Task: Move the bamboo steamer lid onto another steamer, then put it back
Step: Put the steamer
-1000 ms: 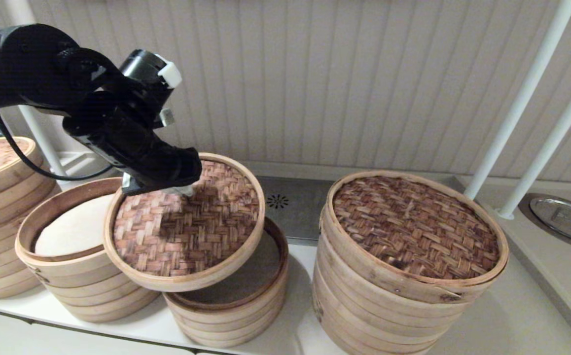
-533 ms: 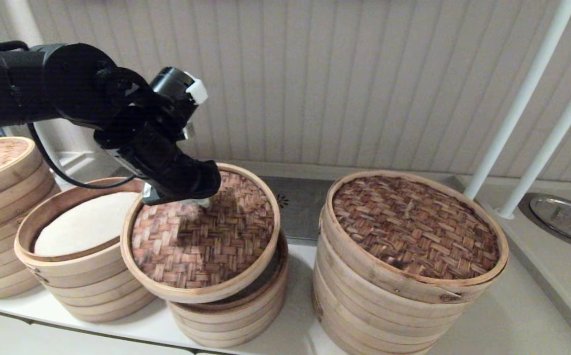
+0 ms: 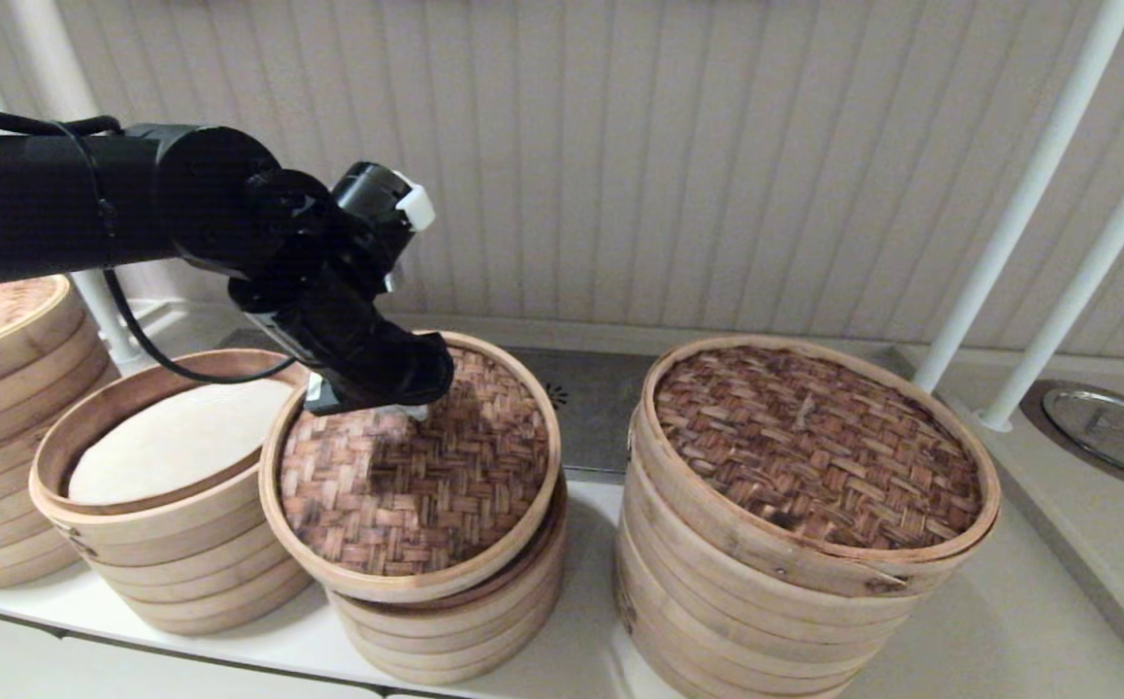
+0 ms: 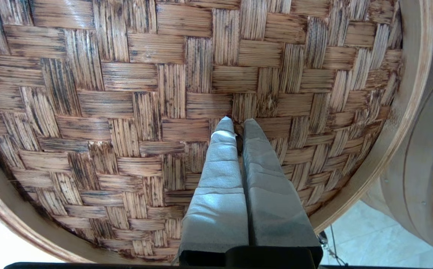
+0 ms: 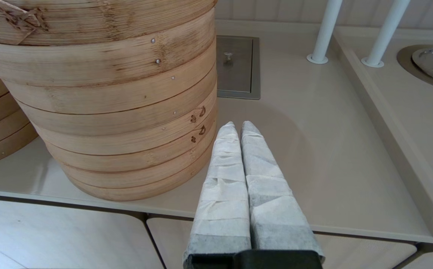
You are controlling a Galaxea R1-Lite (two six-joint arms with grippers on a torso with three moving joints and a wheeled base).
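Counter (image 3: 581, 641), left arm's fingers (image 4: 239, 125) pinching lid (image 3: 426, 485)

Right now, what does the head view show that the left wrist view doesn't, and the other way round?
Head view only: the lid sits tilted over the short steamer, overhanging toward the open steamer with the white liner; the big dark-weave stack stands to the right. Left wrist view only: the left gripper has its fingers pinched together at the lid's centre. Both: the lid's woven top and pale rim, with the left gripper holding it.
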